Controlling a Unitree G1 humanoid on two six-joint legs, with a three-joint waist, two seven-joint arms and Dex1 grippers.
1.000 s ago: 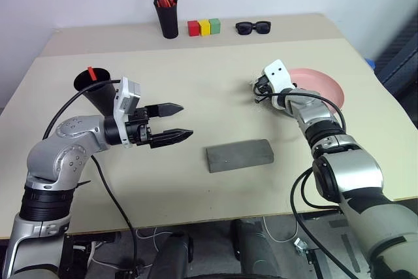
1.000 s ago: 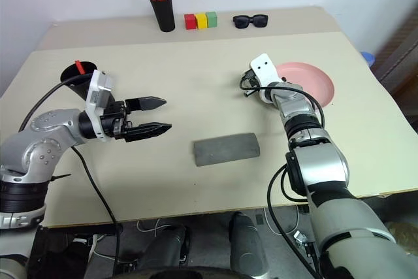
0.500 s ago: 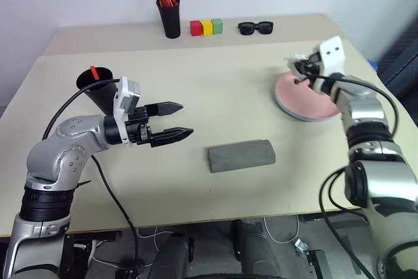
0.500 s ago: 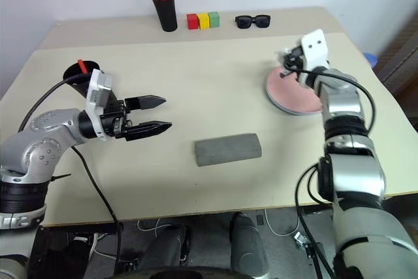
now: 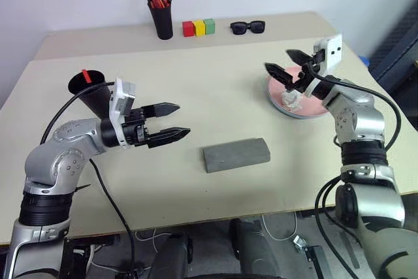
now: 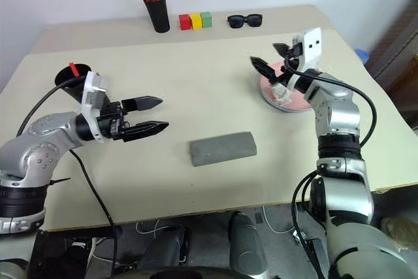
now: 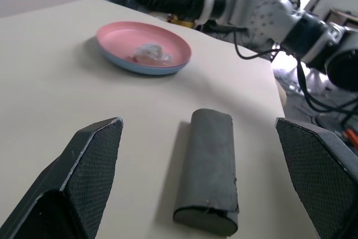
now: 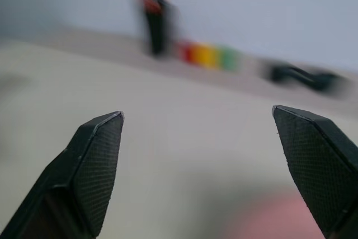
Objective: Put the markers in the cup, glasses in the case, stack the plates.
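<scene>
1. Status. My right pincer (image 5: 277, 59) stood above the near-left rim of the plates (image 5: 312, 104), jaws spread wide and holding nothing. The salmon plate lay on top of the light blue plate (image 7: 140, 66), whose edge showed under it. I judged the stack as made. A pale, translucent lump (image 7: 148, 54) sat on the pink surface; I could not identify it.

2. Left pincer (image 5: 183, 119). It hovered level over the table (image 5: 215, 83), jaws fully apart and empty, pointing toward the case (image 5: 236, 154).

3. Other task items. The cup (image 5: 91, 89) stood at the left behind my left arm, with the red-topped marker (image 5: 85, 73) upright in it. The grey case lay shut between my arms, well apart from the plates. The glasses were not inside it but at the back of the table.

4. Procedure for the step in hand, clearing the stack:
- Keep the jaws wide so that neither fingertip catches the rim.
- Rise straight before travelling sideways; a dragged rim would shift the top plate off centre.
- Check that the pink plate sits level on the blue one.
- Avoid brushing the lump.
</scene>
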